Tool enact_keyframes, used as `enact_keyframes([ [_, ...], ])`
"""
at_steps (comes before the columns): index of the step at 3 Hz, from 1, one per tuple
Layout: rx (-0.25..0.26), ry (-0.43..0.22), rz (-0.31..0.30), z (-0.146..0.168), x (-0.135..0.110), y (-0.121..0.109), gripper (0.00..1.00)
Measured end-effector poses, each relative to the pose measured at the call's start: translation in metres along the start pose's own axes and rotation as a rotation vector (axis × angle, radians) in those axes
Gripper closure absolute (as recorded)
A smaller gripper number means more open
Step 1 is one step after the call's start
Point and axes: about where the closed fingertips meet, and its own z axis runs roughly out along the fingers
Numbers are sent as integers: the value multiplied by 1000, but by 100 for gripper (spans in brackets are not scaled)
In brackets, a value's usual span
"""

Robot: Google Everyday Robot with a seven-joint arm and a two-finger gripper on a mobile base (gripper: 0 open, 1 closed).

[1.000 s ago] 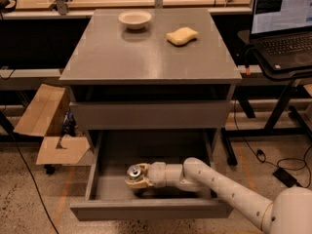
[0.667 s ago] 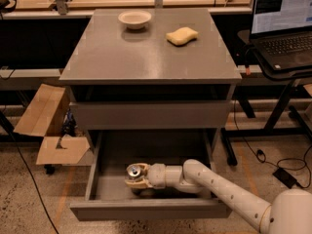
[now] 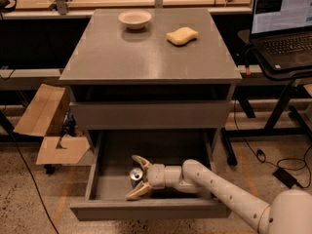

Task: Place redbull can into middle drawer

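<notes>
Item: redbull can [image 3: 136,175] | place: upright on middle drawer [image 3: 146,209] floor, front-left | long axis: vertical | my gripper [image 3: 138,177]: inside drawer, fingers spread, can between them, apparently unpinched.

Cabinet top [image 3: 146,57], as I viewed it: it carried a cream bowl [image 3: 135,18] near the rear edge and a yellow sponge [image 3: 182,35] apart to its right. Below, the open middle drawer [image 3: 146,210] held the redbull can [image 3: 136,175] on its floor, with the gripper [image 3: 132,178] inside, fingers spread either side of the can.
</notes>
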Motion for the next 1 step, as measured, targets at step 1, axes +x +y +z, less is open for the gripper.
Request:
enact_keyframes([
  [1,0,0,0,0,0,0,0],
])
